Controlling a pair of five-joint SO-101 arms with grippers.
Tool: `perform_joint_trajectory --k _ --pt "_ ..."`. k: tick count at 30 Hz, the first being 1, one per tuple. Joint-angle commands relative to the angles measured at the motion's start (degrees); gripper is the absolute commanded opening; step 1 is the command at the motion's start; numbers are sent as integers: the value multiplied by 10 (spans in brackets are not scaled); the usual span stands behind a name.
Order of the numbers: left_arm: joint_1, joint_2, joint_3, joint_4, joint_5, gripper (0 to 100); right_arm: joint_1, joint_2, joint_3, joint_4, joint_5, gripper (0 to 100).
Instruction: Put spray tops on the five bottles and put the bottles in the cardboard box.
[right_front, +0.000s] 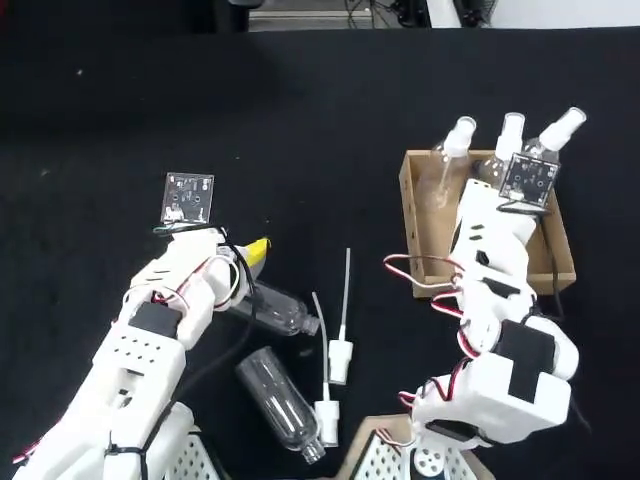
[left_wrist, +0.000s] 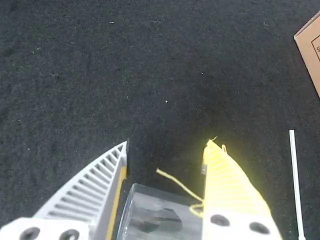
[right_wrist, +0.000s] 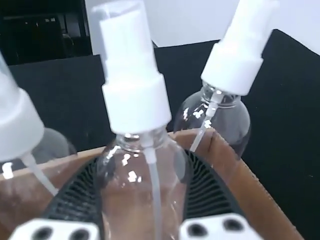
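Note:
My left gripper (left_wrist: 166, 145) has its white and yellow fingers (left_wrist: 230, 190) either side of the base of a clear uncapped bottle (left_wrist: 155, 215). In the high view that bottle (right_front: 280, 311) lies on the black table beside the left gripper (right_front: 243, 255). A second uncapped bottle (right_front: 282, 402) lies nearer the front, with two loose spray tops (right_front: 340, 352) (right_front: 326, 408) to its right. Over the cardboard box (right_front: 410, 220) is the right arm (right_front: 490, 240). My right gripper (right_wrist: 142, 160) is shut on the middle of three capped bottles (right_wrist: 140, 185) standing in the box.
The box's cardboard wall (right_wrist: 235, 175) rises close around the right fingers, and the neighbouring capped bottles (right_front: 460, 132) (right_front: 562, 125) stand tight on either side. One corner of the box (left_wrist: 310, 45) lies far ahead of the left gripper. Bare black table stretches across the back and left.

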Motion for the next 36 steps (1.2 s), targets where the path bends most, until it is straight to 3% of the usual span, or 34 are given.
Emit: perform_joint_trajectory --k 1,11,16,36 --pt "3 -4 -6 -11 0 227 -17 0 -26 6 3 13" --pt "3 -4 -6 -11 0 227 -16 0 -26 6 3 15" --pt "3 -4 -6 -11 0 227 -17 0 -22 6 -1 88" --pt "3 -4 -6 -11 0 227 -17 0 -22 7 -2 159"
